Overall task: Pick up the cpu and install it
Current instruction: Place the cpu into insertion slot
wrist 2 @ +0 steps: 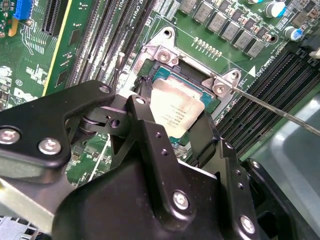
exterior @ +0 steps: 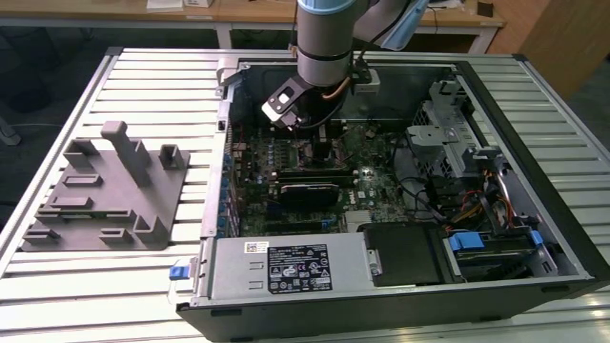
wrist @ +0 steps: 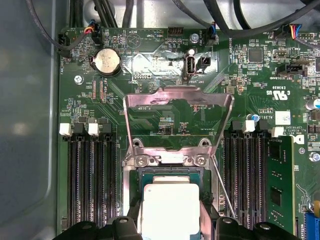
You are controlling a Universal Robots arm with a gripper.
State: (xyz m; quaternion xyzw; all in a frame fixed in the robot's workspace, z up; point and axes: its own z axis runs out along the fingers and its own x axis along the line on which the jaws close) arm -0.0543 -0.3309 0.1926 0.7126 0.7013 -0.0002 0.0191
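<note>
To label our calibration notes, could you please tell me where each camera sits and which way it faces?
Exterior view: off the arm, raised above the table, looking down into the open case; the arm shows.
First wrist view: on the wrist, facing the board squarely; the gripper is closed on the cpu.
Second wrist view: on the wrist, looking obliquely past the gripper at the cpu.
Both wrist views share the cpu and gripper.

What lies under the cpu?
The socket's frame shows around the cpu, with its metal load plate raised. The contacts beneath are covered by the chip.
</note>
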